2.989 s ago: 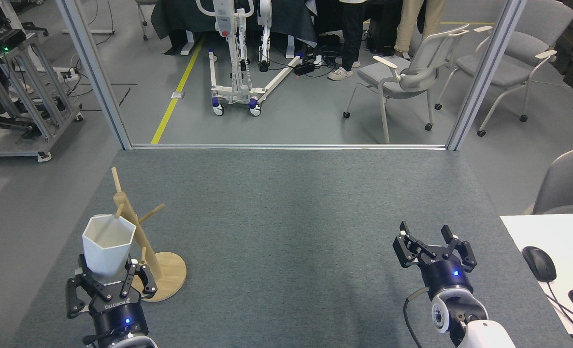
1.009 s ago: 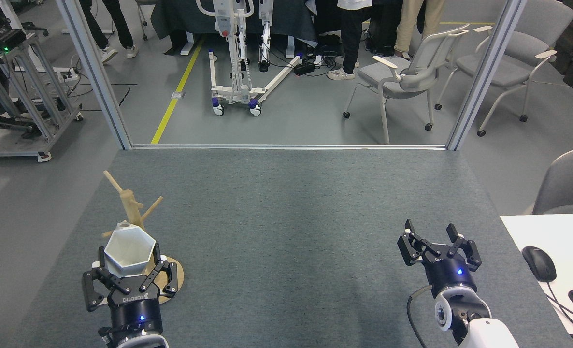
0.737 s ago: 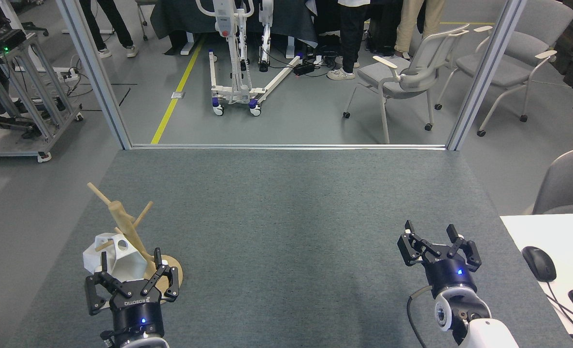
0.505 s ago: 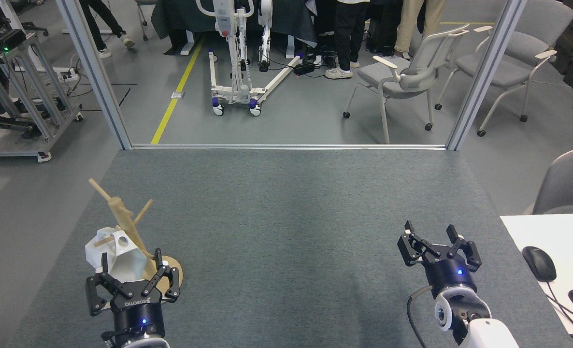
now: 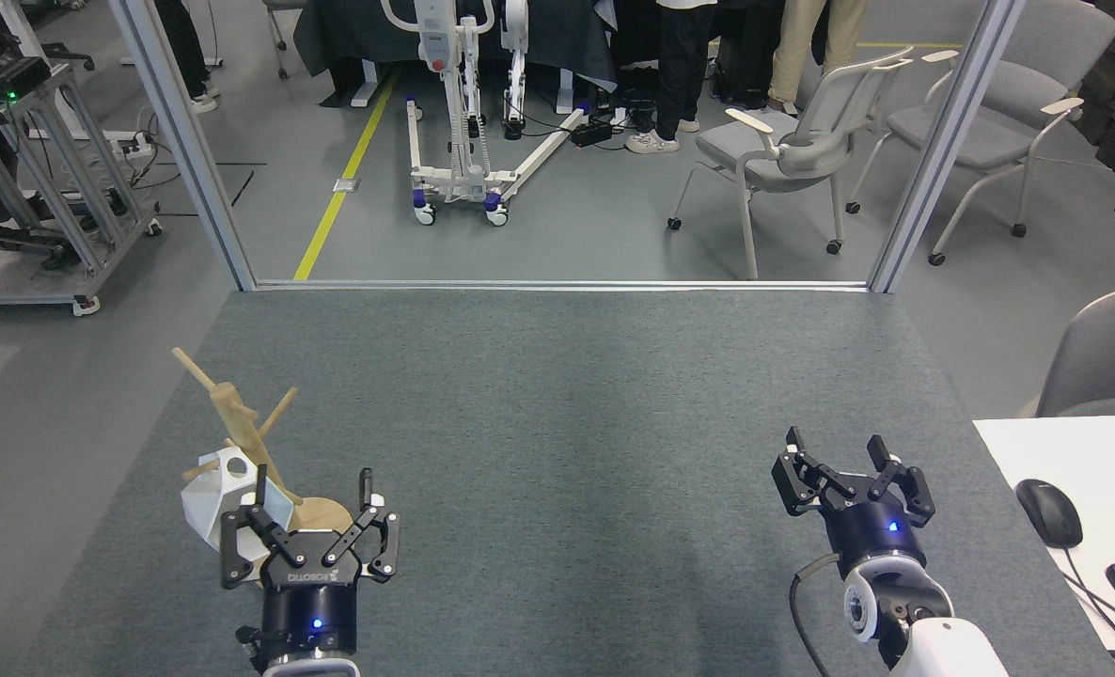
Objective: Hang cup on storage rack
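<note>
White cup (image 5: pixel 212 500) (pegged) beside left tool (image 5: pixel 311 491)

The setting is a robotics lab. Indicators: a grey felt-covered tabletop (image 5: pixel 557 395), a white wheeled lifting stand (image 5: pixel 459 113) on a grey floor with a yellow line (image 5: pixel 346 169), an aluminium-profile cart (image 5: pixel 40 188), and grey office chairs (image 5: pixel 783 150).

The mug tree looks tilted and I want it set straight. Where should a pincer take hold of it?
Grip the bare upper post of the mug tree, above the white cup on its lower peg, coming from the right: the post leans left and the cup blocks that side.
</note>
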Robot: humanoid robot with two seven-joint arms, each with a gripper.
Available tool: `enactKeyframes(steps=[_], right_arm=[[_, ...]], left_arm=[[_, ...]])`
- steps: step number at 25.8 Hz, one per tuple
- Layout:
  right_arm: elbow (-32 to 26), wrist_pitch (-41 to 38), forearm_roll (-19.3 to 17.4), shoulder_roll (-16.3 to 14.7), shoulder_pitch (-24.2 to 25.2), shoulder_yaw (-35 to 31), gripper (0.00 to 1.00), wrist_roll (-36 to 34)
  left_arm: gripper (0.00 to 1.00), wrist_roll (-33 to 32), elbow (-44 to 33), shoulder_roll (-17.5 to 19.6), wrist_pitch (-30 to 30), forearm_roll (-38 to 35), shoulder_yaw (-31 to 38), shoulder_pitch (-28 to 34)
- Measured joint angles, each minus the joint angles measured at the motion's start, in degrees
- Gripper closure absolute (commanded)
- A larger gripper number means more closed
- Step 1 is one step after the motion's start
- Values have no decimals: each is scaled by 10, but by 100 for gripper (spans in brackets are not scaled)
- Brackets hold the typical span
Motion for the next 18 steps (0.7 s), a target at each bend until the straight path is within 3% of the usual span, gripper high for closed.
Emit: enactKeyframes(steps=[6,8,13,16,18], right_arm=[[0,14,0,6,-1,-13,0,1],[-1,16,0,5,-1,-14,0,2],[-3,7,0,2,1,-21,0,-10],[-5,4,1,2,4,-31,0,-22],[-6,4,5,2,7,-35,0,-27]], left_arm=[[1,40,-29,-24,-138,0,-9,-4],[7,46,-29,-46,-190,1,-10,-6],[7,38,1,-103,-309,61,-15,-36],[6,16,35,-138,-339,97,-18,-67],[1,-4,59,-155,-327,108,-19,-86]])
